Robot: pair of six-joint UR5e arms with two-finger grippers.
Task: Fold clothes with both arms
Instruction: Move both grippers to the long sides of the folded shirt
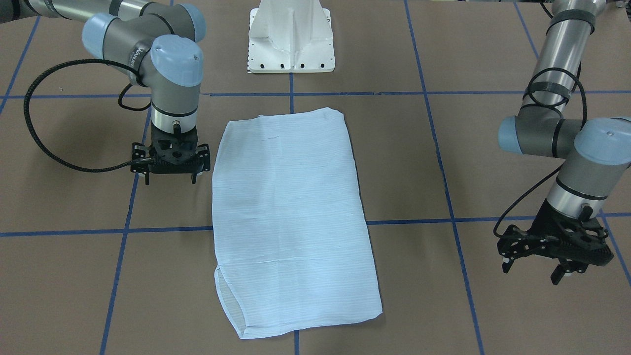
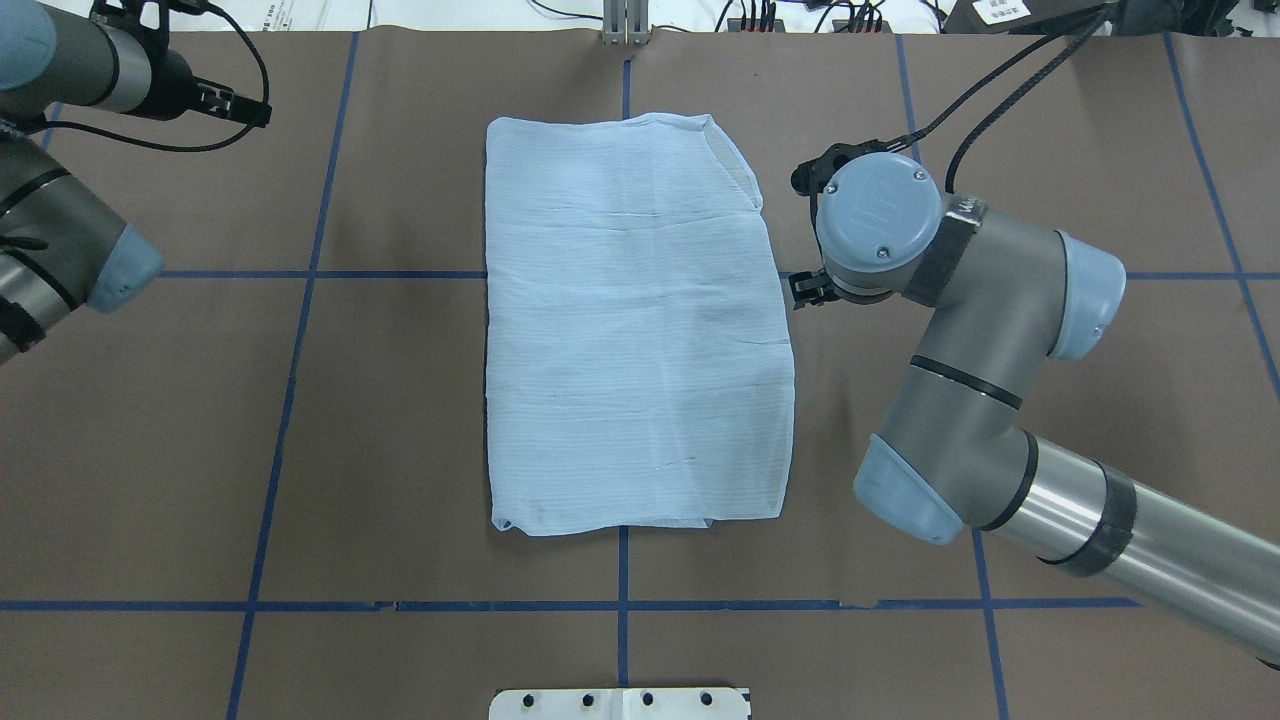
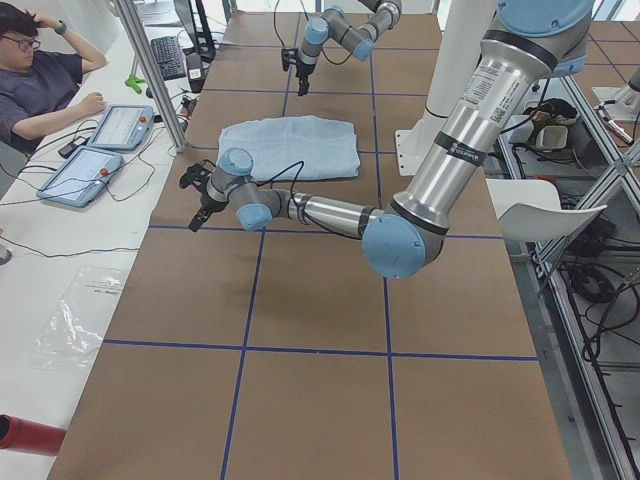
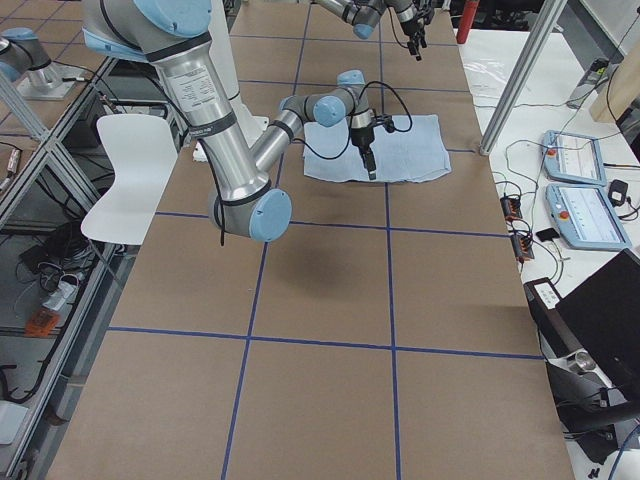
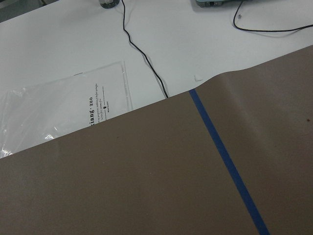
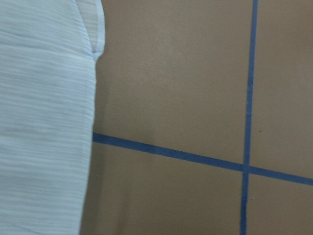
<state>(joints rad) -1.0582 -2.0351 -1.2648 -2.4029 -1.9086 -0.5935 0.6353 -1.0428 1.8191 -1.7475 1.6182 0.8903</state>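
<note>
Shirt (image 1: 291,217): folded into a long pale blue rectangle, flat on the middle of the table (image 1: 419,172), crossing two blue tape lines (image 1: 167,229); free of both grippers.

Risk, layers: thin stacked cloth, likely to come up as the top ply alone if pinched shallow at the edge, which would spoil the tidy rectangle.

Risk, loose corner: layered corner (image 1: 227,301) on the operators' side already gaping, so apt to flare or slip out during a lift.

Risk, drag: light fabric on smooth paper, prone to sliding or bunching if a fingertip pushes sideways before closing.

Risk, timing: grippers unequally placed; a skewed fold probable if one side rises before the other arrives.

Right gripper (image 1: 170,178): hanging from a wrist pointed down at a slant, just beside the shirt's long edge, apparently not touching it; fingers spread wide, nothing between them.

Left gripper (image 1: 532,272): tilted under a bent wrist, well apart from the shirt, out toward the table's edge; fingers likewise spread wide and empty.
</note>
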